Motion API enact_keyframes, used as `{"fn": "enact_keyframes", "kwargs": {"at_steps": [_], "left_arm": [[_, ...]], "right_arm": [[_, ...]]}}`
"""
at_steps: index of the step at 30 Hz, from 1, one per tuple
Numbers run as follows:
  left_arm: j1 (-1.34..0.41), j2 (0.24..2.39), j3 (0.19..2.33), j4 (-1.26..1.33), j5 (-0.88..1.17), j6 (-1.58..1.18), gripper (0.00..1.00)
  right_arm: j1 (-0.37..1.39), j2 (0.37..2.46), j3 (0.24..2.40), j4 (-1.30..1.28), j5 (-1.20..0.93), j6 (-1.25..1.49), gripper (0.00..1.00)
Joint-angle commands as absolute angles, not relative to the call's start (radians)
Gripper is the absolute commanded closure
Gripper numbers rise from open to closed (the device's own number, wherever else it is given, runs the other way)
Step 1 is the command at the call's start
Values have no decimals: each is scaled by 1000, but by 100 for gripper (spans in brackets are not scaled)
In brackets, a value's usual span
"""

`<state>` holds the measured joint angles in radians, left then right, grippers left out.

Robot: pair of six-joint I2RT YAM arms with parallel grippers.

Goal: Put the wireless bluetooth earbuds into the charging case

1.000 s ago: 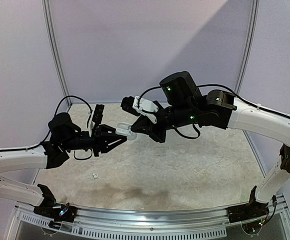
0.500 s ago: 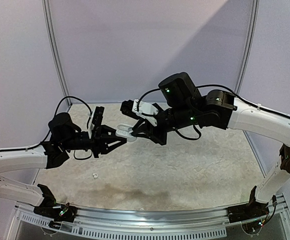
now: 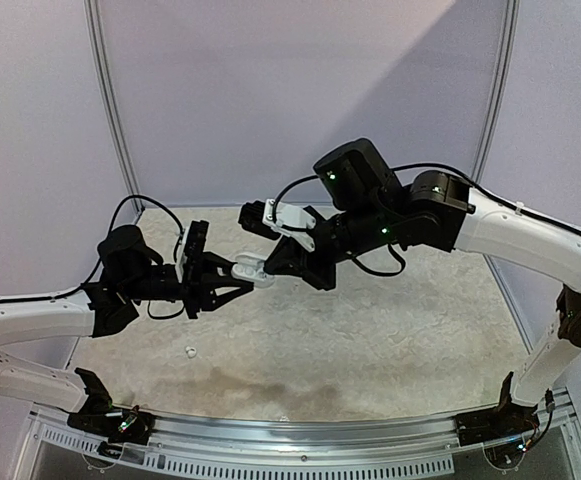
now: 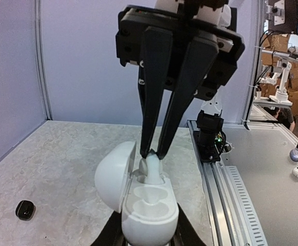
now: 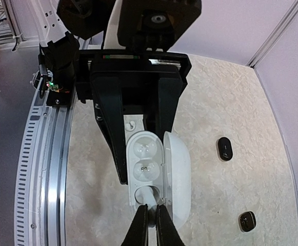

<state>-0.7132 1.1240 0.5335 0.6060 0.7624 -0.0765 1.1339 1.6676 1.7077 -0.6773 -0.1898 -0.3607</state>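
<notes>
My left gripper (image 3: 238, 277) is shut on a white pebble-shaped charging case (image 3: 249, 266) and holds it above the table with the lid open. In the left wrist view the case (image 4: 150, 207) faces up, its lid (image 4: 114, 174) swung left. My right gripper (image 3: 268, 268) is shut on a white earbud (image 4: 152, 170) whose lower end sits in the case's far socket. In the right wrist view the earbud (image 5: 149, 197) is in the nearest socket of the case (image 5: 145, 159), held by my right gripper (image 5: 150, 214). The other two hollows look empty.
A loose white earbud (image 3: 189, 351) lies on the table near the left arm; it also shows in the right wrist view (image 5: 130, 124). Two small black objects (image 5: 224, 148) (image 5: 247, 221) lie on the marbled table; one shows in the left wrist view (image 4: 24, 209). A metal rail (image 4: 225, 179) runs along the table edge.
My right gripper has barely moved, still holding the white earbud at the open case. The left gripper has shifted slightly while holding the case.
</notes>
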Motion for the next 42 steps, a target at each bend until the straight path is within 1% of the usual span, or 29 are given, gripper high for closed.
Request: {"fn": "enact_keyframes", "kwargs": {"at_steps": [1,2,4,7,10,12,17,19,21,23,34,35,39,42], "left_arm": [[-709,1105,566,645,779,-42,100],[-709,1104,567,641,780,-40,100],[-709,1103,569,627,783,-25,100],[-709,1105,571,607,785,-9,100],[-709,1104,574,597,790,-5,100],[-709,1103,574,592,790,-6,100],[-709,1108,574,590,789,-8,100],[-709,1108,575,585,790,-5,100],[-709,1108,575,572,789,-2,100],[-709,1108,575,560,787,-2,100],[-709,1104,567,563,781,-2,100],[-709,1104,566,563,781,-4,100],[-709,1101,566,563,773,-16,100],[-709,1104,563,574,757,-49,100]], "right_arm": [[1137,1723,1746,-816,-223,-376,100],[1138,1731,1756,-828,-224,-380,99],[1138,1747,1785,-864,-210,-381,93],[1137,1777,1824,-895,-194,-390,87],[1137,1791,1846,-897,-185,-395,84],[1137,1797,1854,-897,-181,-396,83],[1137,1810,1878,-907,-183,-399,89],[1137,1812,1885,-911,-185,-399,89],[1137,1814,1898,-920,-191,-397,85],[1138,1824,1916,-932,-193,-399,84],[1138,1849,1952,-936,-210,-403,84],[1138,1849,1953,-931,-214,-402,85],[1139,1841,1948,-924,-227,-399,96],[1139,1815,1916,-902,-226,-394,100]]}}
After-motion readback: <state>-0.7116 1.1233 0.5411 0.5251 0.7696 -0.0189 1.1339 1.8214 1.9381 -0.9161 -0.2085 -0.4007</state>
